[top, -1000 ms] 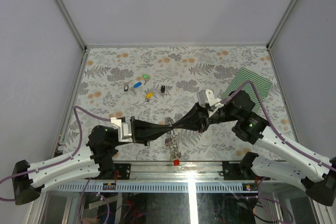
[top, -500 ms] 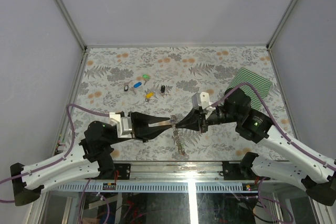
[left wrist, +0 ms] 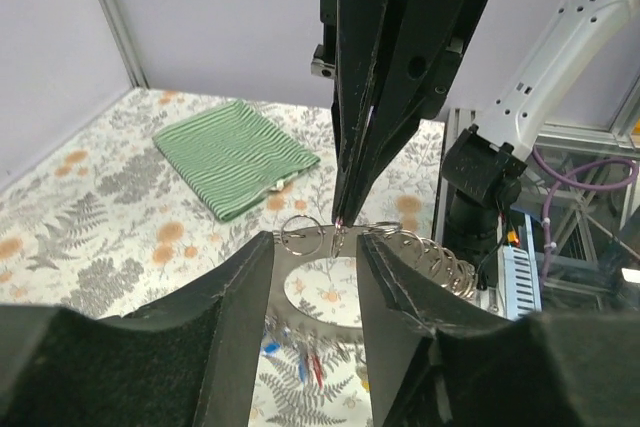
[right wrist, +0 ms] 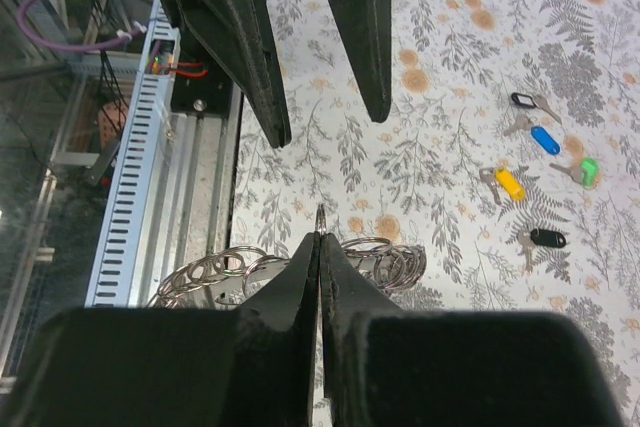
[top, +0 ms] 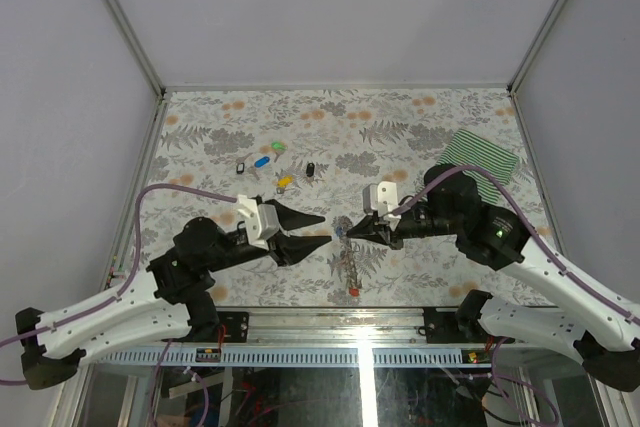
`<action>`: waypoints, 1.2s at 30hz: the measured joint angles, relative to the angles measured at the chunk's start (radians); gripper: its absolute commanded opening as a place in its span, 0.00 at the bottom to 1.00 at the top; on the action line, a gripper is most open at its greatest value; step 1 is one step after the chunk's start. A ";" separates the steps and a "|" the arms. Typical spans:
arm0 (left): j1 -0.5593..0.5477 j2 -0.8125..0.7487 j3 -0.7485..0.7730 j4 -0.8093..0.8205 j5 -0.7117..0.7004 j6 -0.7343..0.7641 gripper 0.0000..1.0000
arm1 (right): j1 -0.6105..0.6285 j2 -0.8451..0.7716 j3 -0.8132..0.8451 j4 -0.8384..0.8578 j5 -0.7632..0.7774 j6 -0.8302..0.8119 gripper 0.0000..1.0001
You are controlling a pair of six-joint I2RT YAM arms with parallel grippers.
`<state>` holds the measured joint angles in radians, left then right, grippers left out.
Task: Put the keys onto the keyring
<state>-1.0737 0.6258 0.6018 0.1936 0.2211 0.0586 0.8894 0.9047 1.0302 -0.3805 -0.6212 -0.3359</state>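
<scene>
My right gripper (top: 343, 231) is shut on a small split ring at the top edge of the keyring (top: 349, 263), which hangs below it above the table with a red key (top: 354, 291) dangling from it. In the right wrist view the shut gripper (right wrist: 320, 239) pinches that small ring, with several split rings (right wrist: 235, 265) beside it. My left gripper (top: 325, 230) is open just left of the right fingertips. In the left wrist view the left gripper (left wrist: 315, 242) frames the silver keyring (left wrist: 300, 269). Loose keys lie on the table: blue (top: 262, 161), green (top: 277, 149), yellow (top: 284, 181), black (top: 311, 170).
A green striped cloth (top: 482, 157) lies at the right rear of the floral table (top: 200, 137); it also shows in the left wrist view (left wrist: 235, 152). Another black-headed key (top: 243, 167) lies left of the blue one. The metal frame rail (top: 360, 319) runs along the near edge.
My left gripper has opened. My right gripper has moved slightly right and down, still carrying the keyring.
</scene>
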 measured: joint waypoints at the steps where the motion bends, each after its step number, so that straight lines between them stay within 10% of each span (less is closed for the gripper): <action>1: 0.000 0.005 0.010 -0.018 -0.001 -0.005 0.36 | 0.000 0.002 0.001 -0.011 0.009 -0.011 0.00; 36: 0.000 0.223 0.109 -0.187 0.024 0.064 0.31 | 0.000 0.081 0.065 -0.164 0.035 -0.117 0.00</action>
<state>-1.0737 0.8486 0.7105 0.0071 0.2451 0.1223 0.8894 0.9859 1.0954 -0.5449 -0.5865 -0.4530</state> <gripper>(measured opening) 0.322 0.009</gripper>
